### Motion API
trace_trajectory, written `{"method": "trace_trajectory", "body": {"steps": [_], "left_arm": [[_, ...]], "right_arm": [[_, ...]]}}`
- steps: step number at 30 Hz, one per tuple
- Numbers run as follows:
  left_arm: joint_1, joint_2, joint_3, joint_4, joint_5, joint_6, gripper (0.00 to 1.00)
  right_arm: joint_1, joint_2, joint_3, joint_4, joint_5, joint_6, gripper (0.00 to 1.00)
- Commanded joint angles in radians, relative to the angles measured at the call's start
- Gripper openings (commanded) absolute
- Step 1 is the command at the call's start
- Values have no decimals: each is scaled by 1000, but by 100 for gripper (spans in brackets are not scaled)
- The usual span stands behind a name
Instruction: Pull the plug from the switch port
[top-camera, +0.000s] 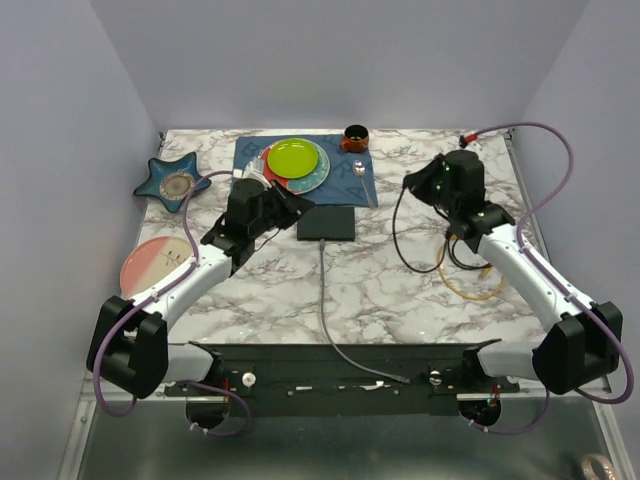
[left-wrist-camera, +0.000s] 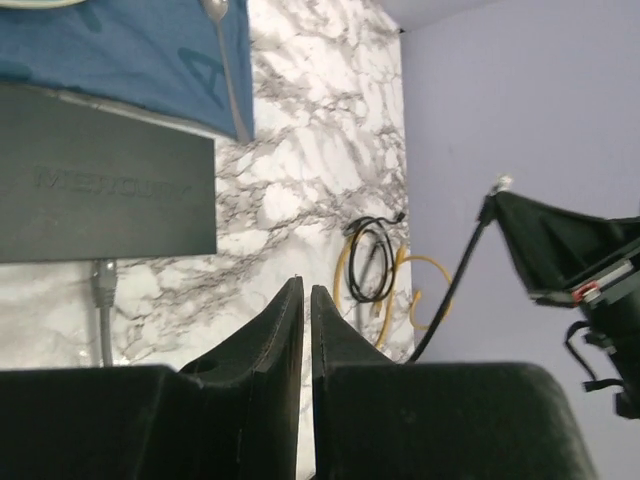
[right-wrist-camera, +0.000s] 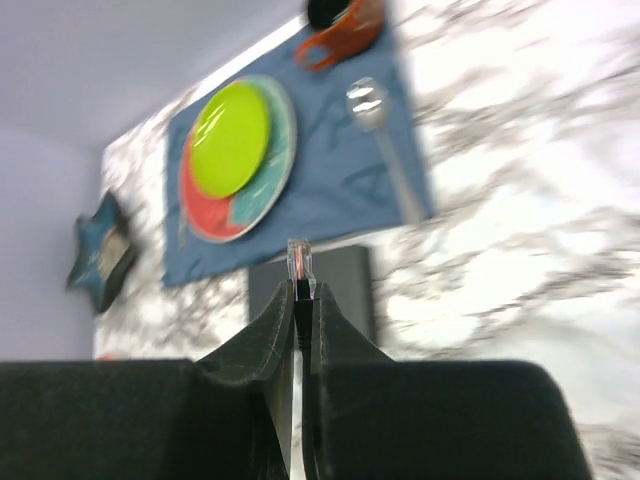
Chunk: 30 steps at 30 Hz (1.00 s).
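R fingers (right-wrist-camera: 268, 335) pinching clear plug (right-wrist-camera: 301, 262), L fingers (left-wrist-camera: 272, 335) near-shut, empty, grey cable (top-camera: 322, 285) in switch (top-camera: 327, 223), mat (top-camera: 340, 187) behind

Lab cell: bare walls (top-camera: 350, 60), marble table (top-camera: 400, 290)

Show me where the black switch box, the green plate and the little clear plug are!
switch (top-camera: 326, 223): top view, on the middle of its flat black lid.
green plate (top-camera: 292, 157): top view, on the centre of the plate.
plug (right-wrist-camera: 301, 262): right wrist view, on its clear tip that sticks up.

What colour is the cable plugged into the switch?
Grey. The cable shows best in the top external view.
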Motion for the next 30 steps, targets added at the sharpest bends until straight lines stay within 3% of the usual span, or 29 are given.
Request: {"method": "trace_trajectory", "body": {"steps": [1,7,12,15,16,20,26,29,30], "left_arm": [[2,-13,-82,-66,-26,5,18],[2,-24,-139,-35,-15,-32,18],[2,-17,-162,-24,3,-40,21],[2,-37,-173,-33,-6,-34,22],[3,-42,-170,-40,-16,-29,22],[9,-36,-138,-72,-35,-12,24],[55,76,-57,-102,-38,11,25],[100,163,-17,-119,-26,18,25],[120,197,-12,-122,-24,20,25]], "right_arm": [[-110,-43,77,-261,186,-79,0],[-262,-37,137,-416,270,-86,0],[-303,72,136,-476,210,-87,50],[-296,-17,30,-291,57,-81,58],[-287,-38,-41,-239,-38,-84,59],[-193,-55,-74,-142,-88,-73,61],[-32,65,-153,76,-315,-18,56],[42,191,-133,102,-322,-9,46],[61,216,-131,111,-327,-3,37]]}}
